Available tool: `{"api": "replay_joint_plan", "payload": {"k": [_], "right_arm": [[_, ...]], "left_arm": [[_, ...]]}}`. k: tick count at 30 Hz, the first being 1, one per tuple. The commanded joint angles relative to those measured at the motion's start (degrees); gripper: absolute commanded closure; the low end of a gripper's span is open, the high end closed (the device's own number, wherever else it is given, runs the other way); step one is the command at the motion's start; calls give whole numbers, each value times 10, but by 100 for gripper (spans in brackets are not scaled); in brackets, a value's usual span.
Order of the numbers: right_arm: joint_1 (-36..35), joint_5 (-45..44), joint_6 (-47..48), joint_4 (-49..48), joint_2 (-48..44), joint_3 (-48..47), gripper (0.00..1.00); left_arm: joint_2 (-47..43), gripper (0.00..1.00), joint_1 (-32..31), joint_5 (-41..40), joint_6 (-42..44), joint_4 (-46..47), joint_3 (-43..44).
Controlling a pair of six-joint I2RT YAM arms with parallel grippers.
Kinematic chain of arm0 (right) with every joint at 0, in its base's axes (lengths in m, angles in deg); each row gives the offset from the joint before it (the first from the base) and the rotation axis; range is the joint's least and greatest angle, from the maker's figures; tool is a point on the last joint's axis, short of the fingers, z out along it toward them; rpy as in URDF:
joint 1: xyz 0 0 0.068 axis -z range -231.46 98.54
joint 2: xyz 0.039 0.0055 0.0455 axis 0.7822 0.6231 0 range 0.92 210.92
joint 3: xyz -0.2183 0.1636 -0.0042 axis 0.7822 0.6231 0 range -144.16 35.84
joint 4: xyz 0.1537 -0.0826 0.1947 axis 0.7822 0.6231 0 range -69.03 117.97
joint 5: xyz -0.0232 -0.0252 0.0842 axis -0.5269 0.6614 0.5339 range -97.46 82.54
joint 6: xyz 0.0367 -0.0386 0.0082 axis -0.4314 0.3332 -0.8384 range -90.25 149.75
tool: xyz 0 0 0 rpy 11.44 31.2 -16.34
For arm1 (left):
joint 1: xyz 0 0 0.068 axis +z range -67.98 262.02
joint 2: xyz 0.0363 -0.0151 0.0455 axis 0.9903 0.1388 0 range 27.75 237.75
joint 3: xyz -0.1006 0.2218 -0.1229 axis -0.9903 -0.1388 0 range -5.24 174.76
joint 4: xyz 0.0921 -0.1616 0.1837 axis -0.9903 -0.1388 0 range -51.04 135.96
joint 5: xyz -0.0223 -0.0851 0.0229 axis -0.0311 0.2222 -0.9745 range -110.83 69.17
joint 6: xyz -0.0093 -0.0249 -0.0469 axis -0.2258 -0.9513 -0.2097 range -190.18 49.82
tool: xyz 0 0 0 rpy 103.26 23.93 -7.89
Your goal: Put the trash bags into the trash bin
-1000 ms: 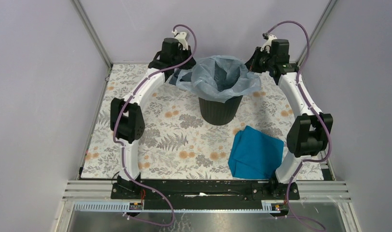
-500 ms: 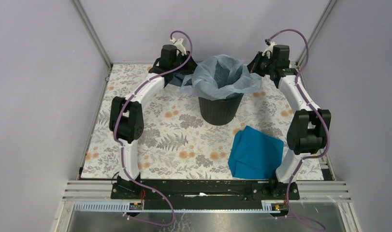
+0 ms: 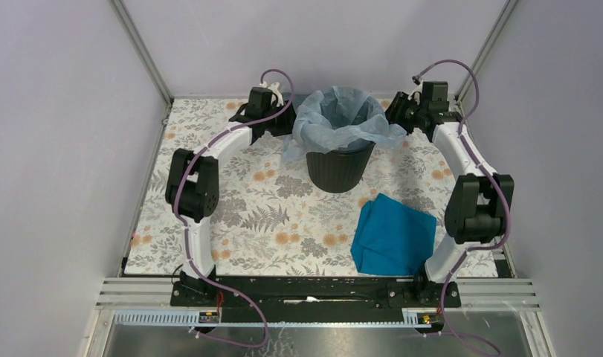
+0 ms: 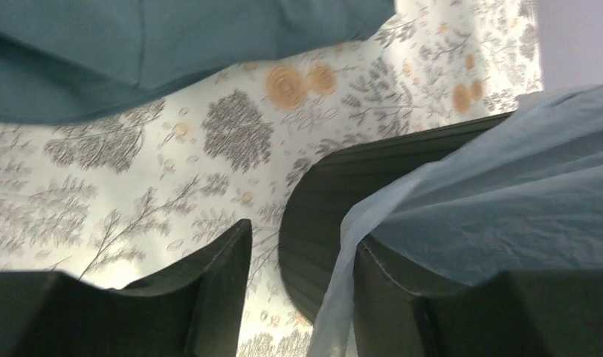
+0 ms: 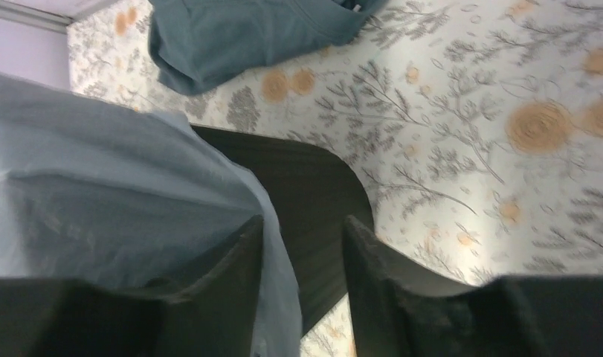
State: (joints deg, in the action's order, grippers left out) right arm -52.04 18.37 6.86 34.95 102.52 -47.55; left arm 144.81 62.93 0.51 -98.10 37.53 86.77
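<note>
The black trash bin (image 3: 337, 168) stands at the back middle of the floral mat. The pale blue trash bag (image 3: 341, 119) lines its mouth, its edge draped over the rim and hanging down the left side. My left gripper (image 3: 286, 123) is beside the bin's left rim and my right gripper (image 3: 396, 116) beside the right rim. In the left wrist view the left gripper (image 4: 302, 297) is open; the bag (image 4: 506, 186) lies over its right finger, with the bin wall (image 4: 320, 216) beyond the jaws. The right gripper (image 5: 304, 290) is open too; the bag (image 5: 97, 186) covers its left finger, next to the bin wall (image 5: 313, 186).
A bright teal cloth (image 3: 393, 234) lies folded at the front right, close to the right arm's base. A dull grey-blue cloth (image 4: 134, 52) lies on the mat behind the bin's left side, also seen from the right wrist (image 5: 239, 33). Side walls close in the mat.
Both grippers have gone from shut to open. Both arms have come down beside the bin.
</note>
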Motion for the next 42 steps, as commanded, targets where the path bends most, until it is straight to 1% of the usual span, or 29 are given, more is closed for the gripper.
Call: {"api": "replay_joint_plan", "payload": {"k": [1,3,4,7,11,13,16,18,23,28,30,31,32,33,35,36,39,40,42], "right_arm": [[2,-93,16,108,-115,-23,40],[2,-127,28,139,-152,-20,27],[2,-143,30,151,-168,-20,23],[2,-168,26,177,-203,-25,14],[2,-181,27,181,-235,-22,1],[2,-177,31,171,-236,-14,0],[2,-147,28,193,-215,-37,0],[2,-138,22,195,-224,-33,0],[2,-133,3,174,-297,45,1],[2,-125,-12,150,-352,130,5],[3,-125,-14,129,-364,158,7],[2,-124,-18,116,-367,171,9],[2,-117,-22,100,-367,181,13],[2,-109,-26,84,-364,189,16],[2,-92,-35,52,-357,204,25],[2,-88,-39,45,-354,209,31],[2,-70,-43,25,-350,233,53],[2,-65,-42,17,-351,245,57],[2,-56,-45,-3,-354,274,65]], "left_arm": [[-93,41,16,-68,39,-75,43],[-113,33,29,-73,51,-104,62],[-125,28,36,-71,53,-113,66],[-171,17,55,-72,57,-126,53],[-246,6,86,-65,38,-117,-6],[-273,4,99,-47,25,-102,-43],[-298,3,107,-14,3,-77,-80],[-307,2,112,17,-26,-43,-110],[-291,2,133,124,-140,76,-183],[-267,2,135,156,-250,218,-262],[-248,5,133,164,-284,271,-285],[-234,7,131,161,-289,277,-288],[-224,9,128,158,-291,282,-289],[-215,13,124,159,-294,294,-291],[-194,26,113,157,-297,311,-288],[-185,35,105,159,-297,311,-285],[-172,48,83,147,-277,305,-292],[-169,52,78,137,-269,302,-300],[-157,68,70,125,-265,313,-320]]}}
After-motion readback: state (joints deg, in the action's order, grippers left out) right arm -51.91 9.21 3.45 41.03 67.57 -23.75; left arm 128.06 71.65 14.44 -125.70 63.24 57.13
